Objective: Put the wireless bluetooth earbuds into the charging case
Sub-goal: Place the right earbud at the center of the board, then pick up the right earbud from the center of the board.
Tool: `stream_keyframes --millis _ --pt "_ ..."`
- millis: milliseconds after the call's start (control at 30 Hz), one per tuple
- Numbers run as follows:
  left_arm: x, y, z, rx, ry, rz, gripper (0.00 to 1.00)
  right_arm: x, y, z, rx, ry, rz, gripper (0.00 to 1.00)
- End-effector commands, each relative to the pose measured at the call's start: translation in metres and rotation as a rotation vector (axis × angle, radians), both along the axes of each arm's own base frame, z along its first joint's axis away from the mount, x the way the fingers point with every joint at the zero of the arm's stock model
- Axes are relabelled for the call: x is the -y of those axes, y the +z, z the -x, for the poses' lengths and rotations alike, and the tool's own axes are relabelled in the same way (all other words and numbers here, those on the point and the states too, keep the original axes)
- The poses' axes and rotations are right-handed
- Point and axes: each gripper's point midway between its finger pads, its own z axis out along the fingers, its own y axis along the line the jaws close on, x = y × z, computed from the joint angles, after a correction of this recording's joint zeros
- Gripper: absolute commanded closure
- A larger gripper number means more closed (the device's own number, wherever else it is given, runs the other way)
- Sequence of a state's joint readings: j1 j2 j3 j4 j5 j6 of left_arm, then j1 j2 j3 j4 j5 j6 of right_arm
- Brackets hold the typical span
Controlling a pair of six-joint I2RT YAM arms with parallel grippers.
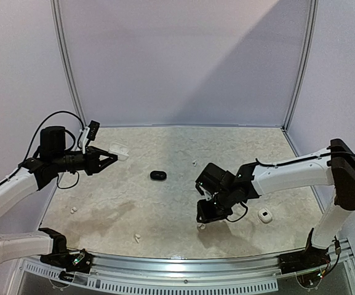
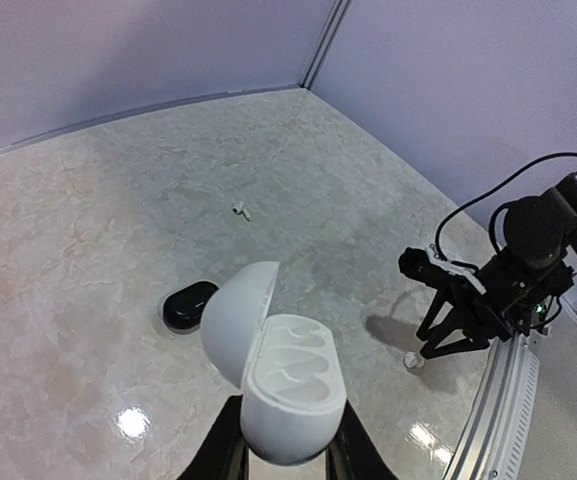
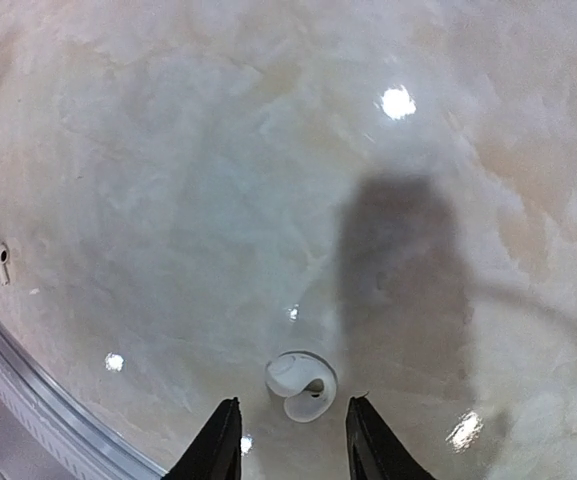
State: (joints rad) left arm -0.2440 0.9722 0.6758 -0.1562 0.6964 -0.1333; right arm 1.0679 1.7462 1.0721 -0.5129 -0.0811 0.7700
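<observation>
My left gripper [image 1: 106,157] is shut on an open white charging case [image 1: 119,152] and holds it above the table's left side. In the left wrist view the case [image 2: 290,385] has its lid [image 2: 234,320] up and both wells empty. My right gripper [image 1: 203,216] is open and low over a white earbud [image 1: 201,226]. In the right wrist view that earbud [image 3: 301,385] lies on the table just ahead of the gap between the fingers [image 3: 218,445]. Other white earbuds lie at the far middle [image 1: 194,163], near left [image 1: 74,209] and near middle [image 1: 137,237].
A closed black case [image 1: 158,176] lies mid-table, also in the left wrist view [image 2: 190,304]. A small white rounded piece with a dark spot [image 1: 264,215] lies at the right. A metal rail [image 1: 183,264] runs along the near edge. Walls enclose the other sides.
</observation>
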Motion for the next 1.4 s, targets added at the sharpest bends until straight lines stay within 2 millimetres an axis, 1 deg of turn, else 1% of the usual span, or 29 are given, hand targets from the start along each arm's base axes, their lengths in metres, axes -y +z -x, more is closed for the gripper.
stream_keyframes --millis 0,100,167,267,433,500,567,633,800,1000,1100,1200,1367 --pt "0.006 0.008 0.009 0.045 -0.055 0.009 1.00 -0.004 0.035 -0.016 0.070 0.112 -0.054 0.70" --pt "0.010 0.007 0.016 0.051 -0.097 0.017 1.00 0.003 0.035 -0.023 0.056 0.152 -0.056 0.77" --pt "0.014 0.010 0.022 0.061 -0.139 0.035 1.00 0.004 0.033 -0.023 0.069 0.213 -0.038 0.78" --pt "0.020 0.014 0.031 0.072 -0.189 0.055 1.00 0.005 0.026 -0.023 0.082 0.318 0.004 0.79" --pt "0.026 0.017 0.038 0.086 -0.232 0.059 1.00 0.009 0.000 -0.013 0.034 0.439 0.057 0.80" --pt "0.028 0.018 0.041 0.092 -0.247 0.059 1.00 0.010 -0.007 -0.010 0.019 0.459 0.064 0.80" --pt "0.030 0.018 0.048 0.105 -0.288 0.062 1.00 0.011 -0.011 -0.008 0.012 0.470 0.063 0.79" --pt "0.034 0.020 0.060 0.141 -0.358 0.065 1.00 0.010 -0.011 -0.007 0.014 0.473 0.053 0.78" --pt "0.039 0.028 0.096 0.311 -0.554 0.077 1.00 0.006 -0.007 -0.007 0.024 0.484 0.031 0.77" --pt "0.041 0.021 0.145 0.413 -0.805 0.090 1.00 0.009 -0.006 -0.006 0.013 0.506 0.051 0.77" --pt "0.044 0.018 0.155 0.438 -0.877 0.096 1.00 0.009 -0.004 -0.005 0.009 0.518 0.050 0.77" --pt "0.047 0.017 0.159 0.443 -0.905 0.098 1.00 0.007 -0.003 -0.002 0.003 0.528 0.033 0.77" --pt "0.049 0.016 0.164 0.418 -0.921 0.099 1.00 -0.001 0.005 -0.004 0.037 0.549 -0.011 0.76"
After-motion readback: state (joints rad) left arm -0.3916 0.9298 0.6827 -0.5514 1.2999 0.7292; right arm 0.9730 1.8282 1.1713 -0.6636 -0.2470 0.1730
